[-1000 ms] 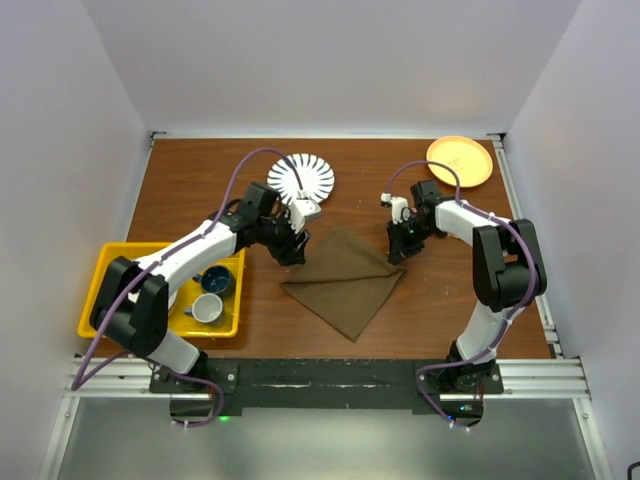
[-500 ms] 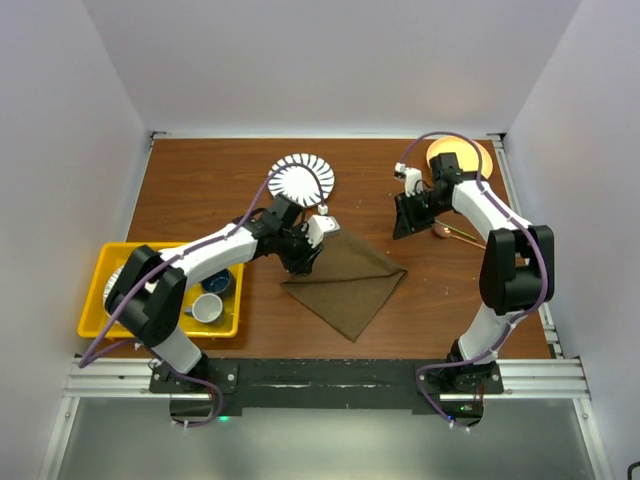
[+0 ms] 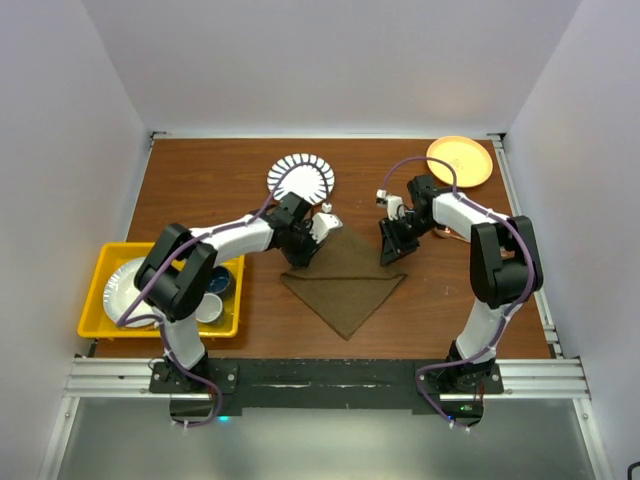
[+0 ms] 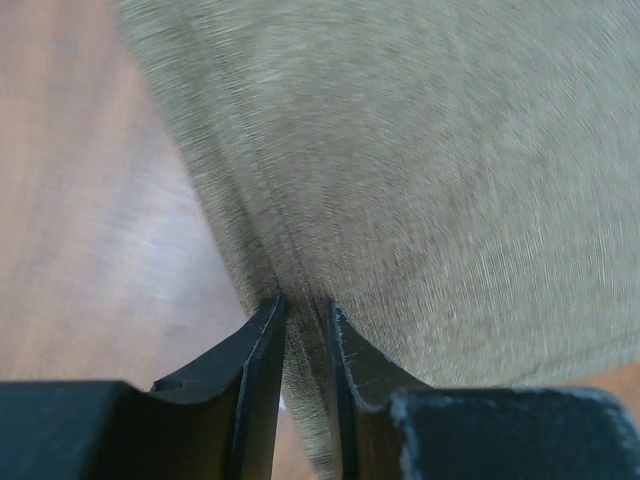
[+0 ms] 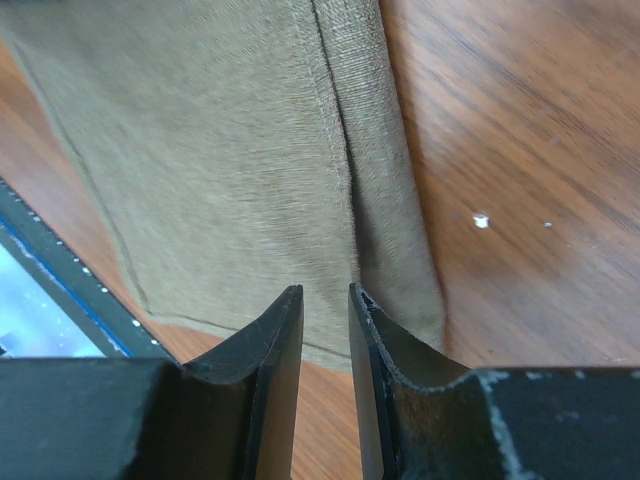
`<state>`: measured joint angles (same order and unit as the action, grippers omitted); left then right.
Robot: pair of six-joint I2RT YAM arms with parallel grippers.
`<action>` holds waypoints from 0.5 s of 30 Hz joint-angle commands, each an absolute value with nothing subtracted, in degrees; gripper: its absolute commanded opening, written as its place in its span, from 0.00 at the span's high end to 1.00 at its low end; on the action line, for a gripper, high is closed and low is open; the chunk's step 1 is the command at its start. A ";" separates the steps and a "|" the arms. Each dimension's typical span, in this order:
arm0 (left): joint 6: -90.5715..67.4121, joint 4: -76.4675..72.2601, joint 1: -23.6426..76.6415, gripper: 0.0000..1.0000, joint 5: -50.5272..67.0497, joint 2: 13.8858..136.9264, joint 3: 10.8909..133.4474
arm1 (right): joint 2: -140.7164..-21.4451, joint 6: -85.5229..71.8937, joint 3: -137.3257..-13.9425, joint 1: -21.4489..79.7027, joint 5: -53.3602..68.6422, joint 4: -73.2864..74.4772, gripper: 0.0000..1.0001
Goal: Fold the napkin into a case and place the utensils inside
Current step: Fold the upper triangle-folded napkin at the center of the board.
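The napkin [image 3: 345, 290] lies flat on the desk [image 3: 200, 190], about midway between the two arms. It is a dark olive-brown cloth in a diamond outline, with one corner pointing to the near edge and one to the far side. A crease runs across it from its left corner to its right corner.

The left tool [image 3: 303, 254] is down at the napkin's far-left edge. In the left wrist view its fingers [image 4: 262, 345] stand close together with a raised ridge of the cloth's edge running into the slim gap between them, so it is pinching the napkin.

The right tool [image 3: 391, 248] is at the napkin's right corner. In the right wrist view its fingers [image 5: 280, 330] are narrowly parted over the cloth, with a hemmed edge leading toward the gap. I cannot tell whether cloth is actually gripped there.

A black-and-white striped plate [image 3: 302, 176] sits on the desk just beyond the left tool. An orange plate [image 3: 459, 160] rests in the far right corner. At the near left, a yellow bin [image 3: 100, 265] holds a white plate [image 3: 122, 287], a blue mug [image 3: 216, 282] and a white cup [image 3: 208, 307].
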<state>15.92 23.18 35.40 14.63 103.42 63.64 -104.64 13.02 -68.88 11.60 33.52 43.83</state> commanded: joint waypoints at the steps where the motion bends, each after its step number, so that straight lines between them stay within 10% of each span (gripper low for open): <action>1: 18.45 20.83 32.35 0.73 12.13 106.70 67.76 | -105.12 12.13 -68.12 11.43 31.38 41.05 0.72; 15: 18.90 21.44 29.80 0.55 23.53 99.15 70.31 | -100.02 9.41 -70.75 11.42 35.33 38.94 0.68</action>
<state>19.11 22.15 32.01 16.69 105.34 68.42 -105.12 10.90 -67.44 11.55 32.84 41.12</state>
